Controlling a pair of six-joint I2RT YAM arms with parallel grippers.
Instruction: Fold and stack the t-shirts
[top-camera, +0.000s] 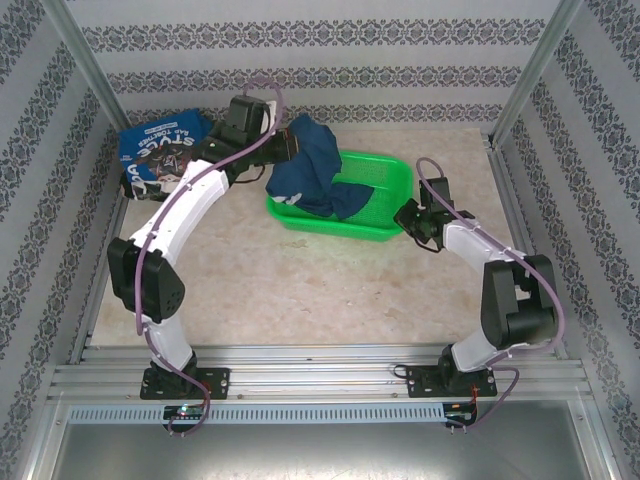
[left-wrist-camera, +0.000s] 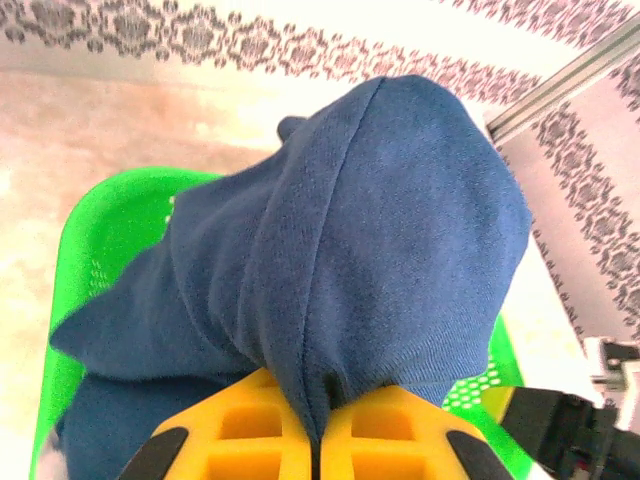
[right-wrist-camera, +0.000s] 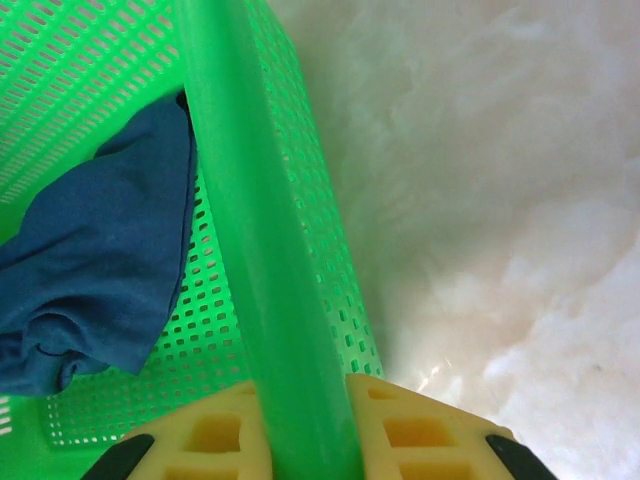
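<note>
Left fingers grip t-shirt, partly in basket

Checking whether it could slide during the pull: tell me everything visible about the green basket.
The green basket is a shallow rectangular tub of bright plastic, its walls perforated with small slots under a smooth solid rim. It sits upright toward the far side of the table, slightly right of centre. The right end effector is shut on its right rim, straddling the wall. A dark blue t-shirt lies partly inside and drapes up over its left end, pinched by the left end effector.
</note>
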